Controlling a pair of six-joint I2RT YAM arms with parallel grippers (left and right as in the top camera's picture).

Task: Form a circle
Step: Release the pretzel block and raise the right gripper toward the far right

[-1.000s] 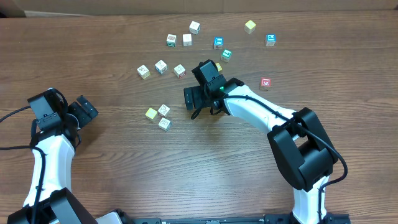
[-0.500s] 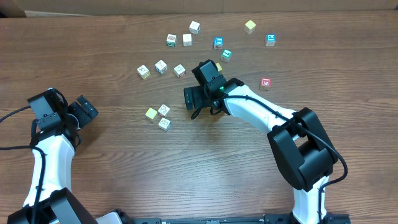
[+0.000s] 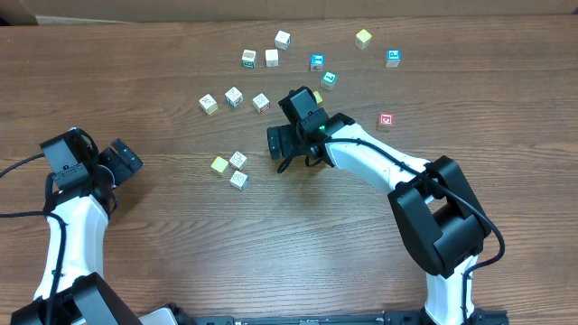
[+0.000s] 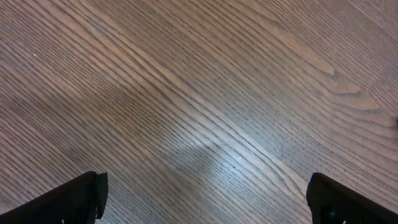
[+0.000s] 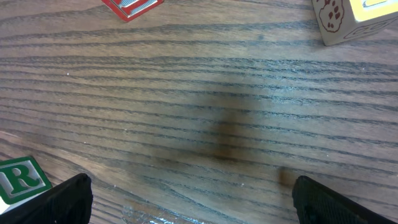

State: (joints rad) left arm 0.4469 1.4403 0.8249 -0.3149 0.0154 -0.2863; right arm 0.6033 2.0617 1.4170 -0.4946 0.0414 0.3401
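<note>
No finished circle shows. The closest group is a loose cluster of three tiny cubes at mid-table: a plain yellow cube [image 3: 219, 164] and two pale printed cubes [image 3: 237, 159] [image 3: 238, 180]. Just right of that cluster my right gripper [image 3: 278, 152] hangs open over bare wood. In the right wrist view the right gripper [image 5: 202, 202] has nothing between its fingers. A green-R cube [image 5: 20, 179] lies beside its left finger, with a red cube [image 5: 130, 5] and a dotted cube [image 5: 348, 18] farther off. Far left, my left gripper [image 3: 126, 155] [image 4: 205, 199] is open and empty.
Several loose cubes are scattered across the far half of the table. Among them are a row of three pale ones [image 3: 234, 97], blue ones [image 3: 317, 61] [image 3: 393, 58], a yellow-green one [image 3: 363, 38] and a red one [image 3: 386, 119].
</note>
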